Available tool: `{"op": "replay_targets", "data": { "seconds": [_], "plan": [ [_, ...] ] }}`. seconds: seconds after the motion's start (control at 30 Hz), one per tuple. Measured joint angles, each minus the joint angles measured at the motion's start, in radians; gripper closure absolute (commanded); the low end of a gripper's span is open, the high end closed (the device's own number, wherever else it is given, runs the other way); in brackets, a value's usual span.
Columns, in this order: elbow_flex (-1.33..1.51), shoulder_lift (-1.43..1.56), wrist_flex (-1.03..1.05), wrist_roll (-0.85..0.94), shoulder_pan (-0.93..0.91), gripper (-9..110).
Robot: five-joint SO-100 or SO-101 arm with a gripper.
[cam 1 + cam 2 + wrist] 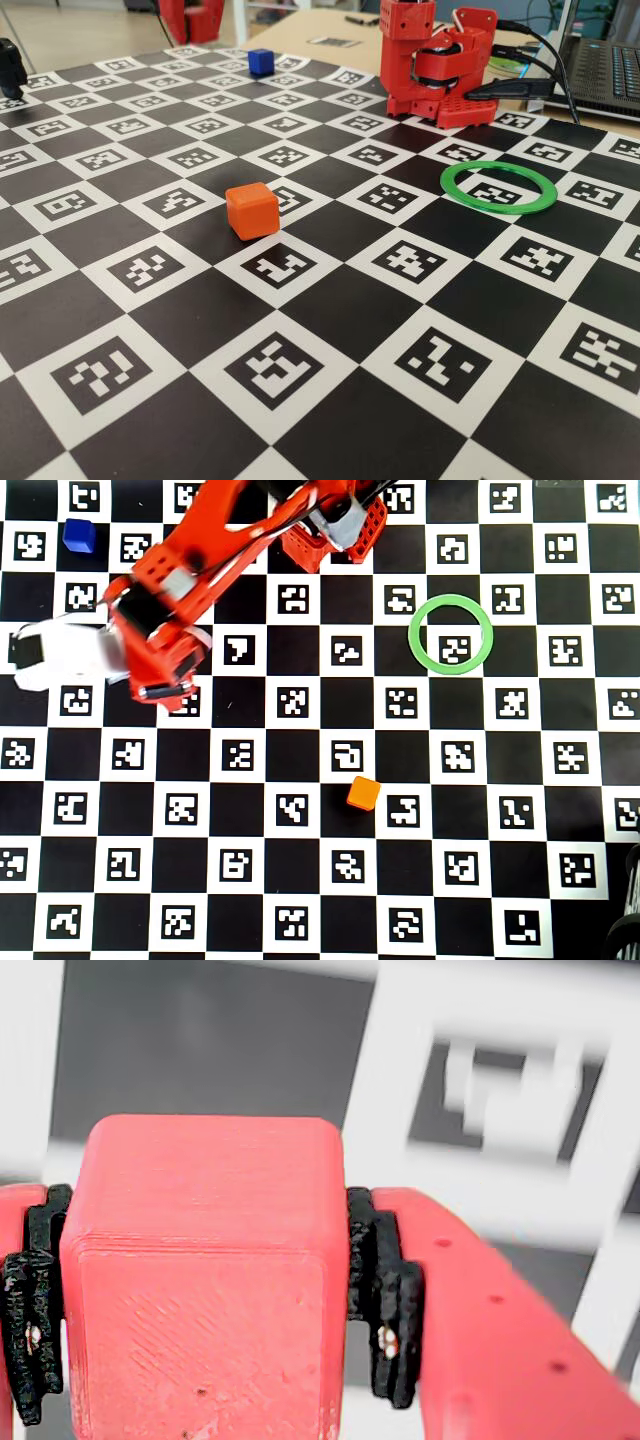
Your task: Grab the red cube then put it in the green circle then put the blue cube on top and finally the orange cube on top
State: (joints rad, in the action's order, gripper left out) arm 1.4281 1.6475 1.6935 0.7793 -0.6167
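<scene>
The red cube fills the wrist view, clamped between the black pads of my gripper, which is shut on it above the blurred mat. In the overhead view the gripper hangs over the mat's left side and the arm hides the cube. The green circle lies flat at the upper right, its centre bare; the fixed view shows the circle at the right. At the far left corner sits the blue cube. The orange cube rests mid-mat.
A black-and-white checkerboard mat with printed markers covers the table. The red arm base stands at the back, with cables and a laptop to its right. A black object sits at the left edge.
</scene>
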Motion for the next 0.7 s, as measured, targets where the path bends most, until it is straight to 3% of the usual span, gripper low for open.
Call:
{"op": "replay_targets", "data": {
  "seconds": [0.27, 0.7],
  "plan": [
    [0.034, 0.204, 0.046, -0.486, 0.376, 98],
    [0.160, 0.215, 0.046, -1.324, 1.043, 101]
  ]
}}
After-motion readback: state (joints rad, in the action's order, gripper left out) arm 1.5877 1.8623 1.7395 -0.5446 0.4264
